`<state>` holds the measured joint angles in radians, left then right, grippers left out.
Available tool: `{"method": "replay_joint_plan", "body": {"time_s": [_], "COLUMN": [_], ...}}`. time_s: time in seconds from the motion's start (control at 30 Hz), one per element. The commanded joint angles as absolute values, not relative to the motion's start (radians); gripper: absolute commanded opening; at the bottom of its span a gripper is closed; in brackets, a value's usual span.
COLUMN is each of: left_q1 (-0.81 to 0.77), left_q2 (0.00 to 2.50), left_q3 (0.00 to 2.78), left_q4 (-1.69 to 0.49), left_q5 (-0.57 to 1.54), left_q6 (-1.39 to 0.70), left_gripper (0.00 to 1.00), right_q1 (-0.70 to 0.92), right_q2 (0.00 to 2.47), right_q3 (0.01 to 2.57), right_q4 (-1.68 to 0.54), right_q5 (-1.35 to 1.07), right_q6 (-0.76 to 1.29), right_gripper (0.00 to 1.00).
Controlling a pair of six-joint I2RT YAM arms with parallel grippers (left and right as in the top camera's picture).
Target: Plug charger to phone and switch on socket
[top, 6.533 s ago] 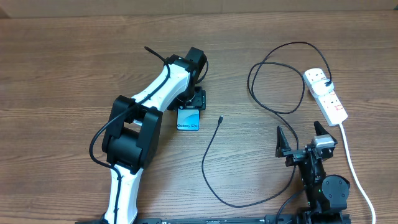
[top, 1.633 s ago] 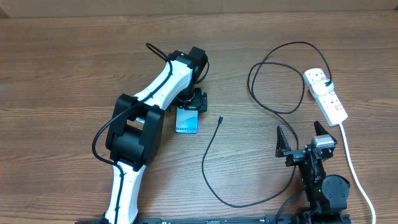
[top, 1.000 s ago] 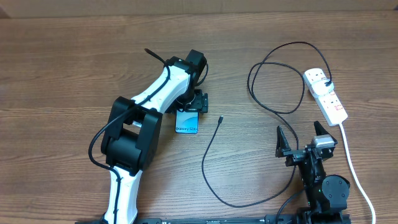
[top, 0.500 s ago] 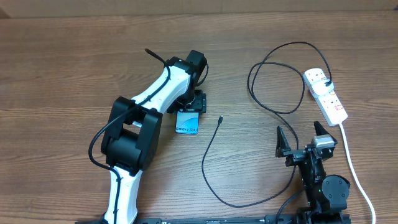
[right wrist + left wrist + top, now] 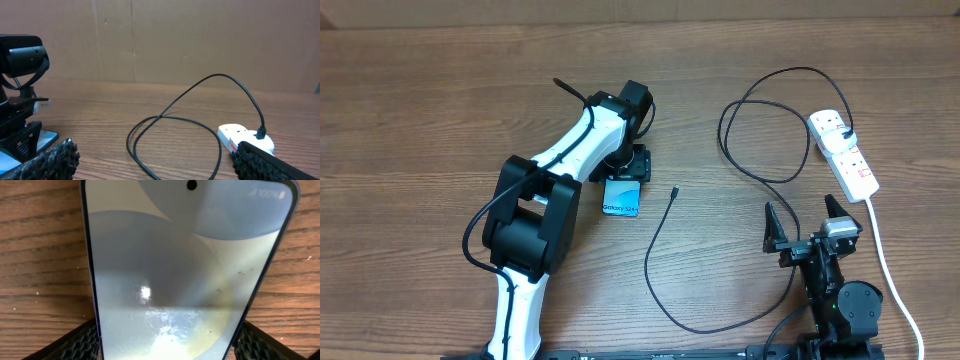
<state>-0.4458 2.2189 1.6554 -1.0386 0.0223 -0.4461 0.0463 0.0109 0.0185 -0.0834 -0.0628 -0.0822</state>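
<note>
— Where are we holding the phone (image 5: 621, 196)?
— Left of centre. Our left gripper (image 5: 628, 168) is gripping it; the pads (image 5: 84, 341) are pressing on both long edges, as far as we are seeing. Our right gripper (image 5: 804, 222) is hanging on the near right, wide open, carrying nothing.
— How are we doing this step well?
— We are aiming to hold it flat and steady, with the port turned toward the charger (image 5: 656, 235) tip lying just right of it. The screen is shining blue, with small dark letters at the near end. The plug is sitting in the socket (image 5: 848, 160), far right.
</note>
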Motion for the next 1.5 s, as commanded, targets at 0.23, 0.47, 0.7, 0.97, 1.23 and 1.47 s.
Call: {"method": "replay_joint_plan", "body": {"time_s": [0.23,0.47,0.7,0.97,1.23,1.47], "left_q1": [-0.445,-0.445,-0.442,-0.411,-0.39,-0.382], "left_q2": [2.283,2.283,2.279,2.279,2.279,2.279], "left_q3": [1.633,1.65,1.666,1.744,1.765,1.765], "left_q4": [-1.069,-1.072,-1.092,-1.139,-1.16,-1.159], "left_q5": [-0.001,0.001,0.001,0.052,0.071,0.071], "left_q6": [-0.449,-0.45,-0.45,-0.45,-0.449,-0.449], "left_gripper": [0.75,0.74,0.75,0.74,0.73,0.75], "right_q1": [0.049,0.049,0.049,0.049,0.049,0.049], "right_q2": [0.003,0.003,0.003,0.003,0.003,0.003], "right_q3": [0.008,0.008,0.008,0.008,0.008,0.008], "right_q4": [-0.081,-0.081,-0.081,-0.081,-0.081,-0.081], "right_q5": [-0.054,-0.054,-0.054,-0.054,-0.054,-0.054], "right_q6": [-0.079,-0.079,-0.079,-0.079,-0.079,-0.079], "right_gripper": [1.0,1.0,1.0,1.0,1.0,1.0]}}
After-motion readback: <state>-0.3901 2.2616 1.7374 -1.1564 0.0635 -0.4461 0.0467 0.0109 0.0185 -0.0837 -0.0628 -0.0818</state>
